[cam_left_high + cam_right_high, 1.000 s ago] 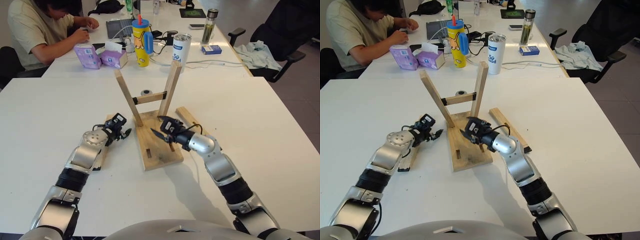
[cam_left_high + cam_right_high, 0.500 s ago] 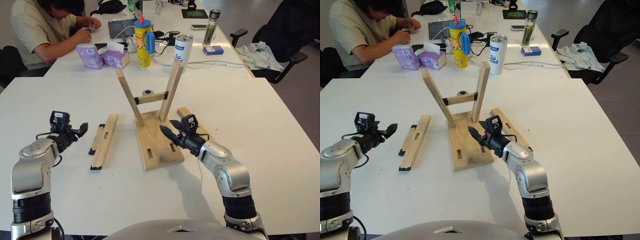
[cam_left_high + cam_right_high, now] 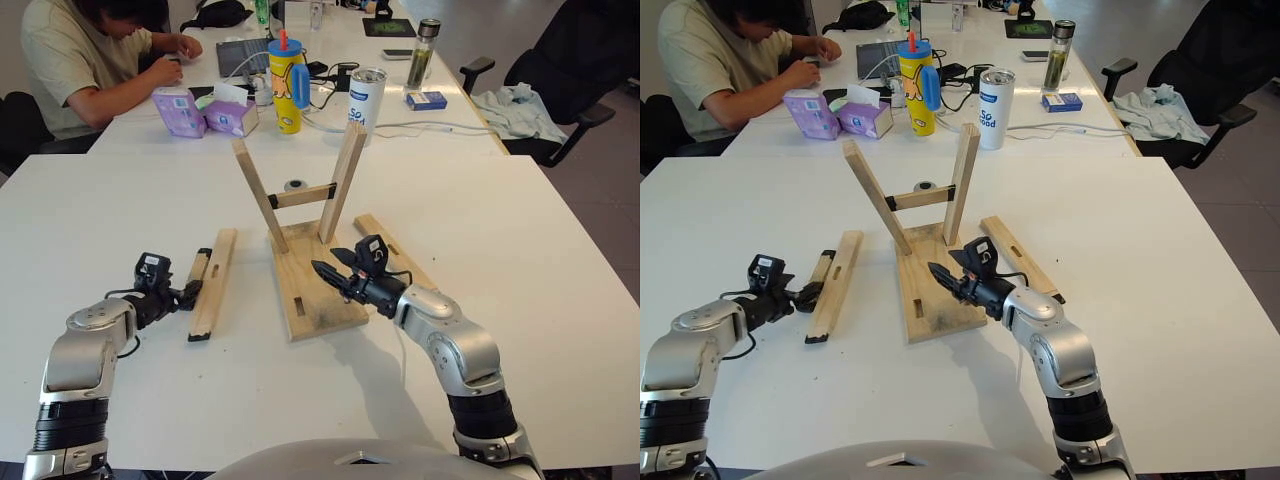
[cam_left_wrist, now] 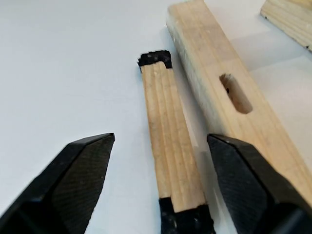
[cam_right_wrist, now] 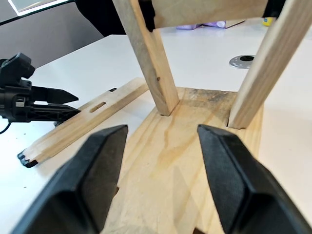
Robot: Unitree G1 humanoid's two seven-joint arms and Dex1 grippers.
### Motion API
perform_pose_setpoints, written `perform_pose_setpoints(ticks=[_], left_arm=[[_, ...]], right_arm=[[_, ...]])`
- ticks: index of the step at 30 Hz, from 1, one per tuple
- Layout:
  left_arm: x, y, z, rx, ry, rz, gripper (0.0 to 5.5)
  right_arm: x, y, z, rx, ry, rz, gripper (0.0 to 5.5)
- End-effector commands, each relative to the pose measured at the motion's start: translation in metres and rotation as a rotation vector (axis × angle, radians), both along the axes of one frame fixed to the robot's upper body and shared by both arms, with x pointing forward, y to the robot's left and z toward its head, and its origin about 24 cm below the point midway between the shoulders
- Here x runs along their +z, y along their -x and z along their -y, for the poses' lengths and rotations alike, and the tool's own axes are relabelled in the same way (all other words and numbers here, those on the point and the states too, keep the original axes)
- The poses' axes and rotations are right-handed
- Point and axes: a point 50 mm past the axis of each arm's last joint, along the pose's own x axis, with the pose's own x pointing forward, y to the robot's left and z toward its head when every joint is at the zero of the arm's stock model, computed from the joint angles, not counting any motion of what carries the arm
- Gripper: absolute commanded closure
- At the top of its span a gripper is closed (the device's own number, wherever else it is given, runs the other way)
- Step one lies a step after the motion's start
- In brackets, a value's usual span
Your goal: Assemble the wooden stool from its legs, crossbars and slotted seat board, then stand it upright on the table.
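Roughly half done: two legs [image 3: 258,195] and one crossbar [image 3: 300,196] are seated in the seat board [image 3: 318,300], laid flat mid-counter [image 3: 520,250]. Loose leg [image 3: 212,282], short crossbar [image 4: 170,151] and spare leg [image 3: 368,225] are left unfitted. Left tool [image 3: 186,294] is spread astride the short crossbar; right tool [image 3: 326,276] is spread above the board.

Seat board [image 3: 322,312] — pale, matt bare wood; table [image 3: 520,220] — smooth white.

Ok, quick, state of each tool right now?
Left tool: open, empty, straddling the crossbar end.
Right tool: open, empty, over the seat board.
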Motion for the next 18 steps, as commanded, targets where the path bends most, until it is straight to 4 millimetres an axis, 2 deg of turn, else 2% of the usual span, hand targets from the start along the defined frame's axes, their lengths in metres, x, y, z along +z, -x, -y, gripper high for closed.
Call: perform_pose_setpoints(ticks=[1, 5, 14, 18], left_arm=[[-0.004, 0.004, -0.006, 0.007, -0.009, -0.037, 1.96], [-0.011, 0.006, -0.008, 0.050, 0.009, -0.061, 2.16], [-0.020, 0.009, -0.002, 0.040, 0.012, -0.085, 3.48], [-0.006, -0.003, -0.001, 0.038, -0.046, 0.010, 4.11]], right_arm=[[-0.001, 0.002, -0.002, 0.030, 0.001, -0.015, 2.84], [-0.001, 0.002, -0.002, 0.026, 0.006, -0.013, 2.84], [0.010, -0.008, 0.003, -0.032, 0.003, 0.033, 2.84], [0.013, -0.011, 0.007, -0.067, -0.005, 0.073, 2.84]])
